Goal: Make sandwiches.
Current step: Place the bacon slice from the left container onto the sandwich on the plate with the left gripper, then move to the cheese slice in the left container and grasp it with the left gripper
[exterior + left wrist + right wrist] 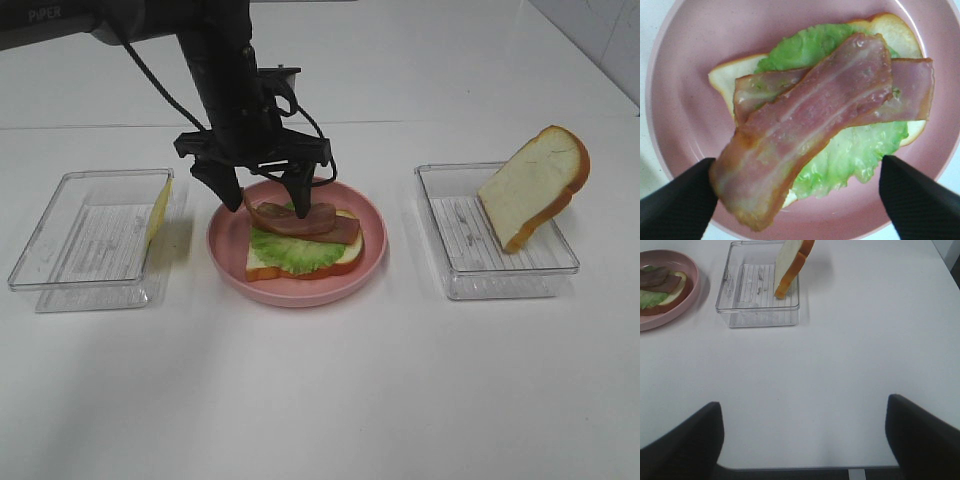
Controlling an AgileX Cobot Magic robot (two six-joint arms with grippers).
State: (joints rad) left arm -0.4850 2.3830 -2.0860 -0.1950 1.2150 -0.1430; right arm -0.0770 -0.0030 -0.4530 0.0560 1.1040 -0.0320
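Left gripper point(797, 165), jaws apart, straddles top bacon strip point(810, 125) on lettuce point(860, 150).

Left gripper point(797, 164), right gripper point(802, 401): jaws wide

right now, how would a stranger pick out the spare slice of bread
On the white table, look to the right of the pink plate for a clear tray. A bread slice leans tilted over its right rim, one edge down inside. Unlike the slice on the plate, it is bare.
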